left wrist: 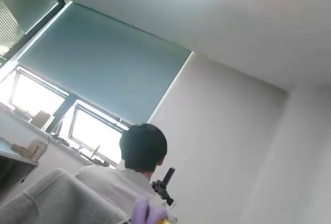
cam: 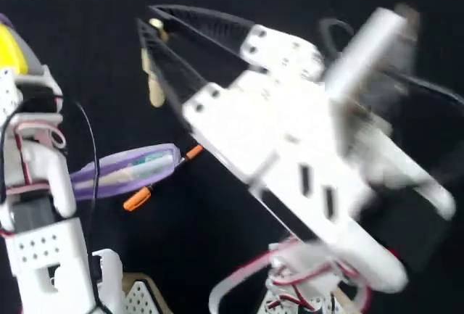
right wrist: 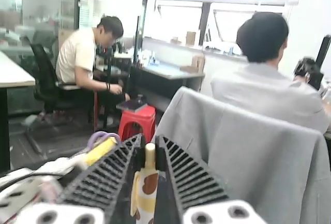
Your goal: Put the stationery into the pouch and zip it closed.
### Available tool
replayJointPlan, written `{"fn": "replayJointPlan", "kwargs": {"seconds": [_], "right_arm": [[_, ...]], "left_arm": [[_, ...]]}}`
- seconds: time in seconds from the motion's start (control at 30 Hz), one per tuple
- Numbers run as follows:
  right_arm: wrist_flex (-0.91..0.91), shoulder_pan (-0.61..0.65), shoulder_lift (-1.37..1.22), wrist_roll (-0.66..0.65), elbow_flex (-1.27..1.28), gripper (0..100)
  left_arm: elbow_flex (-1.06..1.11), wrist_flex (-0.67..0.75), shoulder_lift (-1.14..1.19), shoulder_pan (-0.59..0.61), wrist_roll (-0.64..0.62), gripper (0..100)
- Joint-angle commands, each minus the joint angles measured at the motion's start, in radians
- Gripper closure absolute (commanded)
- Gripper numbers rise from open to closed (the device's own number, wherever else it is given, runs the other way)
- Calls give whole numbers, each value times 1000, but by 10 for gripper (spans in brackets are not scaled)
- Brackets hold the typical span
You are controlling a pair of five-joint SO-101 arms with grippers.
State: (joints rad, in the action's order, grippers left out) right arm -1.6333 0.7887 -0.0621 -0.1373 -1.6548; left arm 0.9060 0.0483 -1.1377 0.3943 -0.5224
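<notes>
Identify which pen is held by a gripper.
The cream pen, clamped in the right gripper; the orange pen lies by the purple pouch.

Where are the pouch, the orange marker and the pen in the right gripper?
pouch (cam: 134, 169), high view, middle of its purple body.
orange marker (cam: 137, 199), high view, its visible orange end.
pen (right wrist: 146, 182), right wrist view, its cream barrel.

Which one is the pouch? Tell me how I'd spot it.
On the black table, look left of the big white arm in the middle. The pouch lies flat there beside an orange pen. Unlike that and the cream pen in the right gripper, it is long, lilac and see-through.
</notes>
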Motion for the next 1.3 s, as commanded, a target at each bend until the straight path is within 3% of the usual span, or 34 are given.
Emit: {"fn": "replayJointPlan", "kwargs": {"seconds": [0.0, 0.33, 0.7, 0.97, 1.07, 1.27], "right_arm": [[-35, -9, 88, -3, -16, 987], [-87, -9, 153, 5, -16, 987], [51, -11, 88, 5, -18, 987], [0, -18, 171, 40, -7, 988], [-21, -57, 229, 18, 96, 988], [28, -117, 394, 104, 429, 988]], "left_arm": [[-171, 20, 164, -53, 9, 971], [-274, 18, 233, -142, 9, 971], [-305, 23, 365, -134, 9, 971], [-340, 21, 428, -81, 3, 971], [-340, 21, 428, -85, 3, 971], [-341, 21, 428, -84, 3, 971]]}}
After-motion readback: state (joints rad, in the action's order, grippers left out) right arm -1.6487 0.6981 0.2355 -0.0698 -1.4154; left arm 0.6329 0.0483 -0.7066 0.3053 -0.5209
